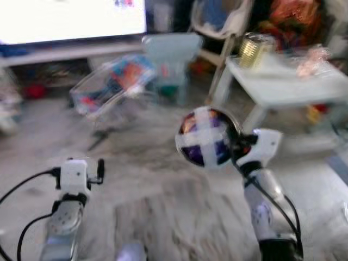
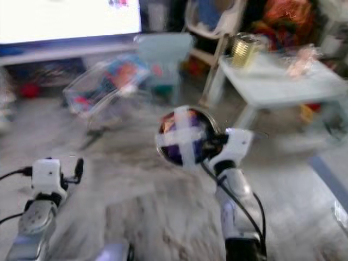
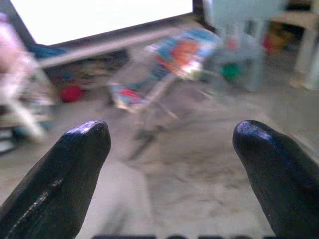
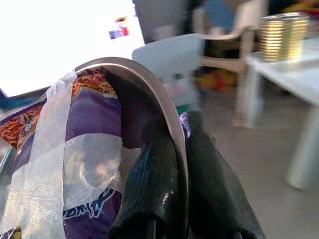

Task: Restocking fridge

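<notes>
A gold can (image 1: 254, 50) stands on a pale table (image 1: 304, 87) beside a chair (image 1: 223, 24).

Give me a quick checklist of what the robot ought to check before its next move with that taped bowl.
1. Right gripper pinches the taped metal bowl by its rim: ok.
2. Tape across the bowl's purple contents: ok.
3. Left gripper open and free: ok.
4. Clear floor ahead: not ok, a child's seat stands there.
5. Sharp view: not ok, blurred.
6. Fridge located: cannot tell.
</notes>
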Controlling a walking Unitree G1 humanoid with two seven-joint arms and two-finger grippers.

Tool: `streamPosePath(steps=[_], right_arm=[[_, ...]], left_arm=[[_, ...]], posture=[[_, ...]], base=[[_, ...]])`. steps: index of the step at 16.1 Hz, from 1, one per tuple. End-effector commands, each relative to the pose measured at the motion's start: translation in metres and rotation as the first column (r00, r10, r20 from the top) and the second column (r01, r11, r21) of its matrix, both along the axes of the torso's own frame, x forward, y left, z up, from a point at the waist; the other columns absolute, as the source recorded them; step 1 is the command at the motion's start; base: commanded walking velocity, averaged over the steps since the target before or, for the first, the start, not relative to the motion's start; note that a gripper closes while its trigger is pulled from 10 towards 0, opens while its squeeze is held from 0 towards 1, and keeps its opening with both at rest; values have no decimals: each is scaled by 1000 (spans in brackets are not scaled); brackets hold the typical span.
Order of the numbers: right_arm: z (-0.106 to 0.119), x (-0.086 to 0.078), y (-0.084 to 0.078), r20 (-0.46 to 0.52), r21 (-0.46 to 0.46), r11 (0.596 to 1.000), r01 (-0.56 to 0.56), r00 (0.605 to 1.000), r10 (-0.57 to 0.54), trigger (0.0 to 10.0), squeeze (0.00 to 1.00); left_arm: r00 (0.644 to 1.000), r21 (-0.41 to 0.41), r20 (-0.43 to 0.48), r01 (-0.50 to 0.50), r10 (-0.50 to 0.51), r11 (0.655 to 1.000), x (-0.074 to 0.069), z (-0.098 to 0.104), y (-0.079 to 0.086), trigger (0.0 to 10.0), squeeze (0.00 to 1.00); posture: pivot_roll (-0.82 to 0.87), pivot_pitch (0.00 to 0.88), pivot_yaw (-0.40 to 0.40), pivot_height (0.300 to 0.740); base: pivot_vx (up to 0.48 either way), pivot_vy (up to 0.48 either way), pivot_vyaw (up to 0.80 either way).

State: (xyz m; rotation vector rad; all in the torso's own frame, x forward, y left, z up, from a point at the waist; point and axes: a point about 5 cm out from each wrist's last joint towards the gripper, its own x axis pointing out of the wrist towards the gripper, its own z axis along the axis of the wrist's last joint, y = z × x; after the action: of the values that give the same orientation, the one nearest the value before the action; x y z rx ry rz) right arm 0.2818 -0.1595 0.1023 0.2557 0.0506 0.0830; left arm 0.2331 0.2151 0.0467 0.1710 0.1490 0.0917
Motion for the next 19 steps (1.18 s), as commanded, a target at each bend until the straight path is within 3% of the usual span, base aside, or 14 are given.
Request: streamPosePath(steps=[1,4,7,19], right_arm=[[6,-1,-8,34,-22,999,23,999,-23,10000,0],[6,-1,-9,40,-20,999,35,999,-34,10000,0],[6,-4,-10,40,-20,999,50,998,-49,10000,0],[8,1,-12,48,-65,998,17,999,-14,10000,0]], left_arm=[[1000,1,1,16,-16,1000,0,-1,-10,10000,0],[999,-3,0,47,-47,999,3,-2,-19,10000,0],[998,-3,6,58,-58,998,9,1,-18,10000,0],[999,-29,5,49,-49,998,9,-3,-24,10000,0]], posture=[[94,0,-48,740],[83,3,-31,740],[70,7,-21,740],[67,5,-42,740]], base=[[0,0,800],[0,0,800],[0,0,800],[0,0,800]])
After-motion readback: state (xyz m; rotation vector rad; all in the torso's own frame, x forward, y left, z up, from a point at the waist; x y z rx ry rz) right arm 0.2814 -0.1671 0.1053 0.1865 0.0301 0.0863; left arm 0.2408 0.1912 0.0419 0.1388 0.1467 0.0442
